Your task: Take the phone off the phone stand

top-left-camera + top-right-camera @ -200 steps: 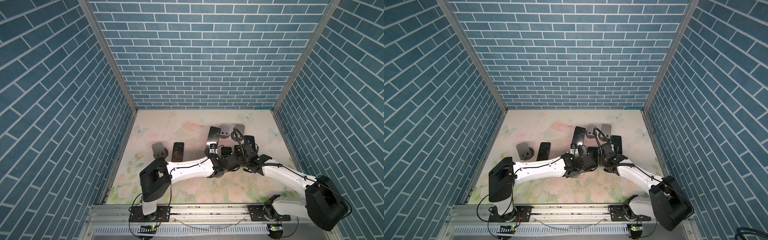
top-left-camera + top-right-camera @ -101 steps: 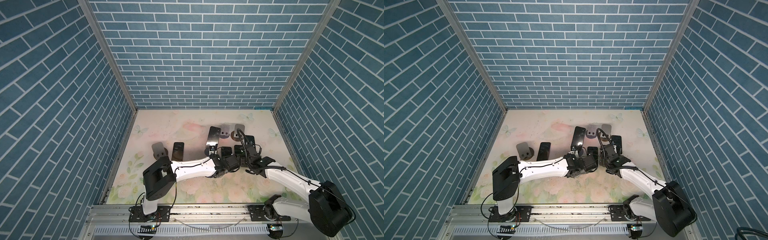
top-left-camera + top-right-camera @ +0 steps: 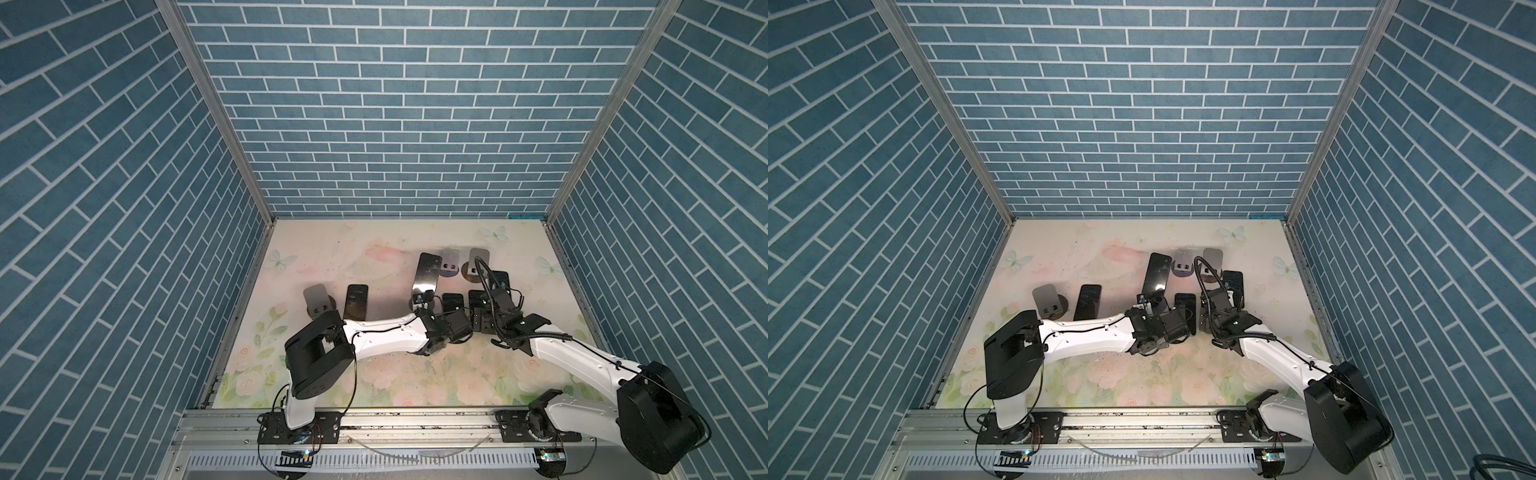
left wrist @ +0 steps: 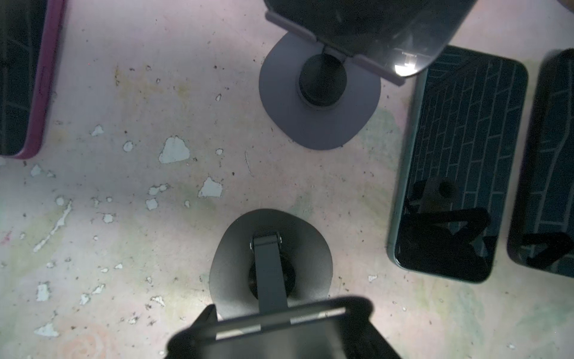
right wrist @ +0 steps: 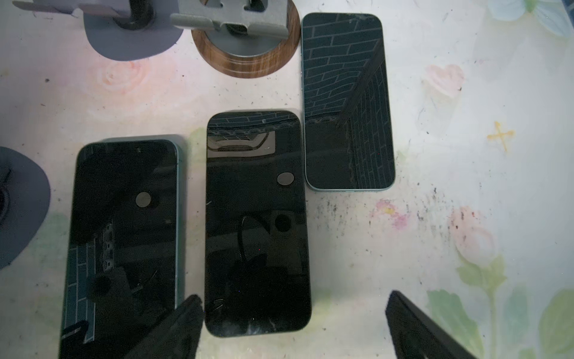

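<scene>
In the left wrist view my left gripper [image 4: 279, 320] is closing on the edge of a dark phone [image 4: 279, 340]. The phone sits on top of a grey phone stand [image 4: 236, 264], whose arm rises from its round base straight below the jaws. In both top views the left gripper [image 3: 455, 330] [image 3: 1177, 324] covers that phone and stand. My right gripper [image 5: 295, 323] is open, its fingers [image 5: 183, 326] straddling the near end of a black phone [image 5: 257, 217] lying flat. In a top view the right gripper [image 3: 484, 324] sits close beside the left one.
Another phone [image 3: 427, 274] leans on a lilac stand [image 4: 320, 102] behind the grippers. Two teal phones [image 5: 124, 223] [image 5: 346, 102] lie flat. A bare grey stand [image 3: 450, 262] and a wood-based stand [image 5: 245, 59] stand at the back. A bare stand [image 3: 318, 299] and a pink-cased phone [image 3: 356, 301] sit left.
The left gripper's jaws have gone from wide open to closing on the phone on the stand. The right arm has shifted only slightly.
</scene>
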